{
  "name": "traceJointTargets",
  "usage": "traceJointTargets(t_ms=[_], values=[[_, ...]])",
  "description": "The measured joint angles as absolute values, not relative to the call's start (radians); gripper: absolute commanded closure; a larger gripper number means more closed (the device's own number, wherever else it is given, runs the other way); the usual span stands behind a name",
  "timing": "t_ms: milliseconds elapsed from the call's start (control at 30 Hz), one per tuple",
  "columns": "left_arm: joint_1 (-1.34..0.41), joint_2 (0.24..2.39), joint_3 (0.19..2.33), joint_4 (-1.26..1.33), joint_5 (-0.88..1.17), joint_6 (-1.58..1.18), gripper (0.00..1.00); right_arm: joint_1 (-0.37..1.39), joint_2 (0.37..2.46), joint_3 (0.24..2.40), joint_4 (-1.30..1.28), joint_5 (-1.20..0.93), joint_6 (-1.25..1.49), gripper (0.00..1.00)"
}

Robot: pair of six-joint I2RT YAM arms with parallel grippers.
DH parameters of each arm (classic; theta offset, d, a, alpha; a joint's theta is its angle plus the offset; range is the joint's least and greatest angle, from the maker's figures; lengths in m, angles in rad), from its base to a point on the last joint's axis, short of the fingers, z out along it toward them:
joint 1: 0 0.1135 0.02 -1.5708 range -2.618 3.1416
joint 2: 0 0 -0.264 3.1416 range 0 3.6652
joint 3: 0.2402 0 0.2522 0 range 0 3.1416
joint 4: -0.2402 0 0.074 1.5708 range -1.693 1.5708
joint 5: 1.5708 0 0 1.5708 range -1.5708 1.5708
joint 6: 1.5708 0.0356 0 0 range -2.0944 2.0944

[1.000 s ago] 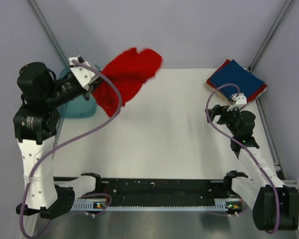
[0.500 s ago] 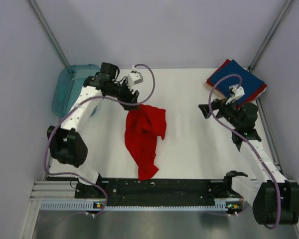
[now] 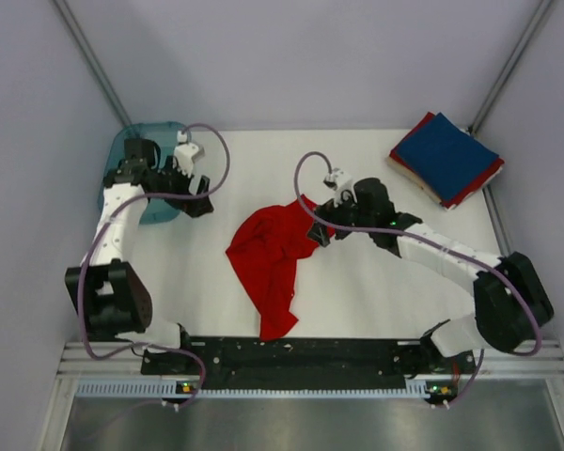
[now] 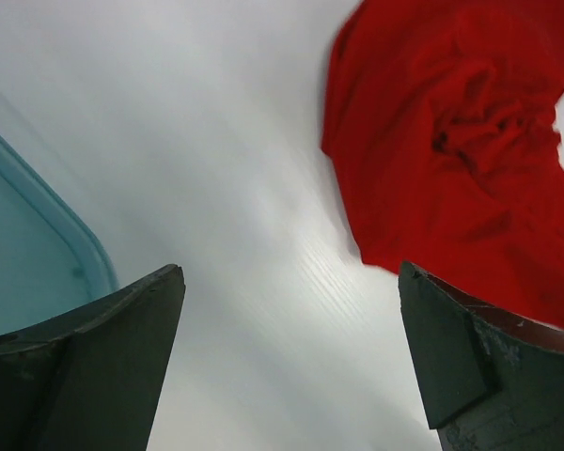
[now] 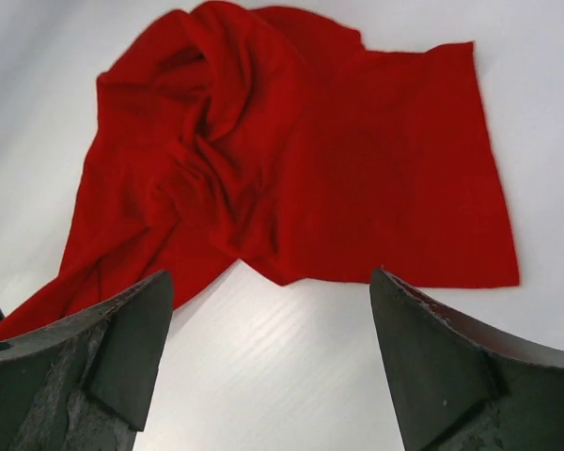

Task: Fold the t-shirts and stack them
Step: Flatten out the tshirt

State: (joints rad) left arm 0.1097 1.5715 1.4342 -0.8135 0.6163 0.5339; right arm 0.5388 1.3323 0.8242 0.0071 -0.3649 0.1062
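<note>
A red t-shirt (image 5: pixel 291 160) lies crumpled on the white table (image 5: pixel 291 385), bunched into twisted folds on its left side and lying flatter on its right, where a straight hem runs down to a square corner. At the shirt's right end hangs the right gripper (image 5: pixel 268 287), its dark jaws spread wide with only bare table between them.

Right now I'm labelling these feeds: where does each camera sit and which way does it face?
Top external: fixed above and behind, looking down on the table; both arms, red t-shirt, folded stack show.
Left wrist: on left claw, facing table and teal tray; its fingers show.
Right wrist: on right claw, facing down; its fingers show.
Both wrist views share the red t-shirt.
</note>
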Motion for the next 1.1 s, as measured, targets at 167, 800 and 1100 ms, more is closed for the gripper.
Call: traceJointTargets(t_ms=[167, 800, 1100], values=[[0.103, 1.345, 1.173, -0.878, 0.604, 0.641, 0.03, 0.675, 1.635, 1.035, -0.081, -0.295, 0.090, 0.17], [-0.479, 1.174, 0.992, -1.097, 0.576, 0.775, 0.05, 0.677, 1.768, 1.356, -0.277, -0.337, 0.208, 1.00], [-0.715, 1.657, 1.098, -0.921, 0.463, 0.625, 0.04, 0.571, 1.517, 1.333, -0.257, -0.319, 0.248, 1.00]])
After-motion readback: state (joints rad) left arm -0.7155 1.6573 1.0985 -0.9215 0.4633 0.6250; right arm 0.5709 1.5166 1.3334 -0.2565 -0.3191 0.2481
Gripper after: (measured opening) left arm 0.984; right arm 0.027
